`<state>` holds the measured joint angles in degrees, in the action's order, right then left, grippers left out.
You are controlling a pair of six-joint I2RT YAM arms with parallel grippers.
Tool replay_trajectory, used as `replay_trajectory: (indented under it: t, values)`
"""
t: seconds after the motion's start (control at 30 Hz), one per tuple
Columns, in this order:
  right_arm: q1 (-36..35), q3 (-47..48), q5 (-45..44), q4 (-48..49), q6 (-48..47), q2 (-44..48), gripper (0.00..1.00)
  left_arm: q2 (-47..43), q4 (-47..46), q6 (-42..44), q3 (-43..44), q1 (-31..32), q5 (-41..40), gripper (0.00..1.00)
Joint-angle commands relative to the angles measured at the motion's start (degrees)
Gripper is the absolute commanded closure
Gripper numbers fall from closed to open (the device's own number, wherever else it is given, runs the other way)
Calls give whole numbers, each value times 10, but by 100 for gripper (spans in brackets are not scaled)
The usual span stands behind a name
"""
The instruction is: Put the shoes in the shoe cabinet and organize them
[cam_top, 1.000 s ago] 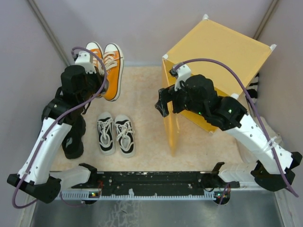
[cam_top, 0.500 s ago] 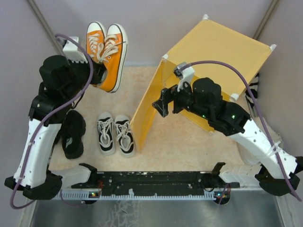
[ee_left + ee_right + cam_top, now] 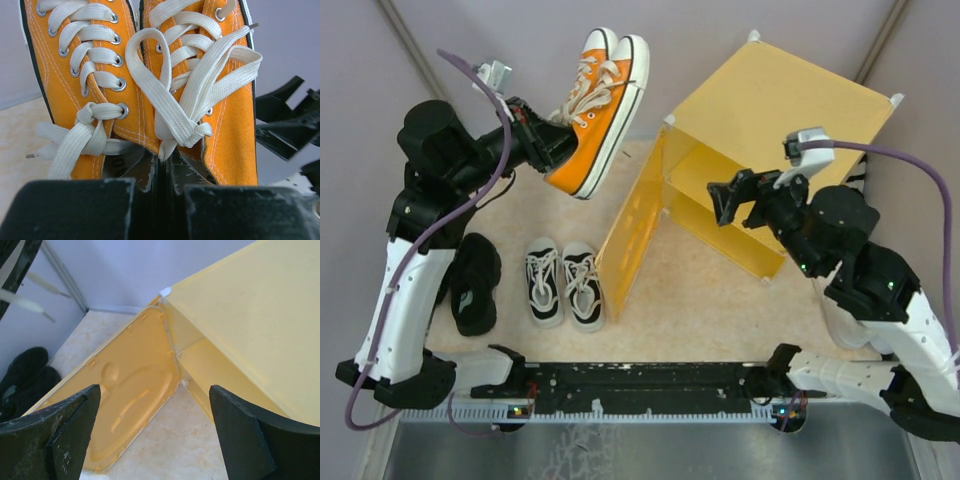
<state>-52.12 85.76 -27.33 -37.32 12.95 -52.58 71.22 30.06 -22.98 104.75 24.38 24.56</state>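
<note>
**A:** Swinging wide now: the embossed door (image 3: 632,232) of the large yellow-orange plastic cube, the shoe cabinet (image 3: 790,110), far right. A second ago it stood nearly edge-on. Inner shelf (image 3: 718,212) now exposed.

**B:** Consequence?

**A:** The way in looks free, I'd judge, so loading can begin. The pair of orange canvas sneakers (image 3: 602,105) with white laces has come up off the far-left corner. It now hangs in the air left of the cabinet, toes pointing away.

**B:** The others?

**A:** Black-and-white pair (image 3: 563,283) and all-black pair (image 3: 475,285) sit side by side on the mat, near left, untouched.

**B:** Hands?

**A:** Left gripper (image 3: 552,150) is clamped on both orange heels at once, pinching the inner walls together. Right gripper (image 3: 152,425) has let go of the door and backed off. Its fingers are spread far apart, holding nothing and touching nothing.
</note>
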Motion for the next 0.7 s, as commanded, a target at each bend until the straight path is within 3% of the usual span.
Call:
replay_trajectory:
  t: [0.0, 0.13, 0.3, 0.5, 0.67]
  values:
    - [-4, 33, -94, 18, -26, 19, 10, -24, -220, -93, -17, 15, 140, 100]
    - [-3, 41, -110, 10, -30, 26, 10, -24, -251, -121, -45, 68, 159, 100]
    - [-4, 51, -118, 4, -32, 26, 10, -4, -261, -113, -58, 192, 127, 100]
    - [-4, 55, -126, -9, -31, 40, 11, 2, -257, -86, -99, 298, 28, 100]
    - [-4, 59, -146, -20, -36, 60, 11, -11, -254, -66, -167, 348, -74, 100]
